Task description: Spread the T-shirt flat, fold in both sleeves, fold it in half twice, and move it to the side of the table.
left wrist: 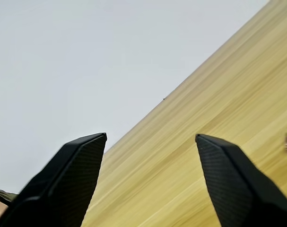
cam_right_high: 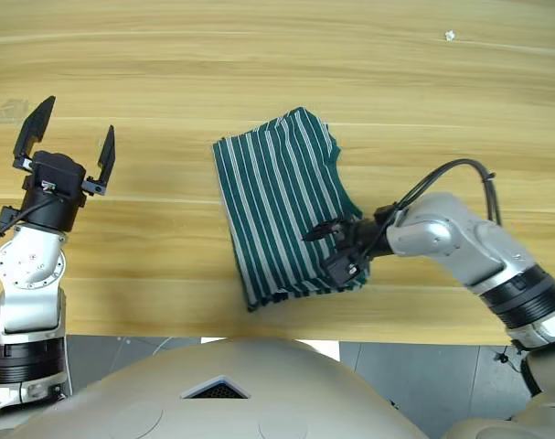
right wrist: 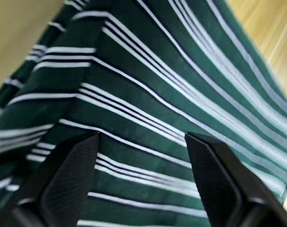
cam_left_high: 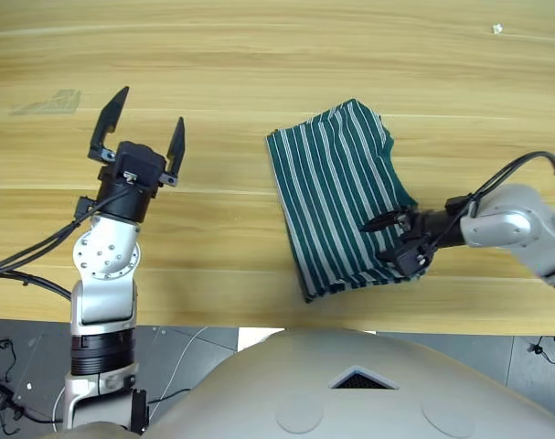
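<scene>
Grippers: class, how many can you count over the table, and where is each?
2. The left gripper hangs over bare table left of the T-shirt, jaws open; the right gripper is at the T-shirt's near right corner, jaws open.

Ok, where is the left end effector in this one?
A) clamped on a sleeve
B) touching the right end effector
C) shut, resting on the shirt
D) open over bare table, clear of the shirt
D: the left end effector is spread open above the bare table, apart from the folded T-shirt.
</scene>
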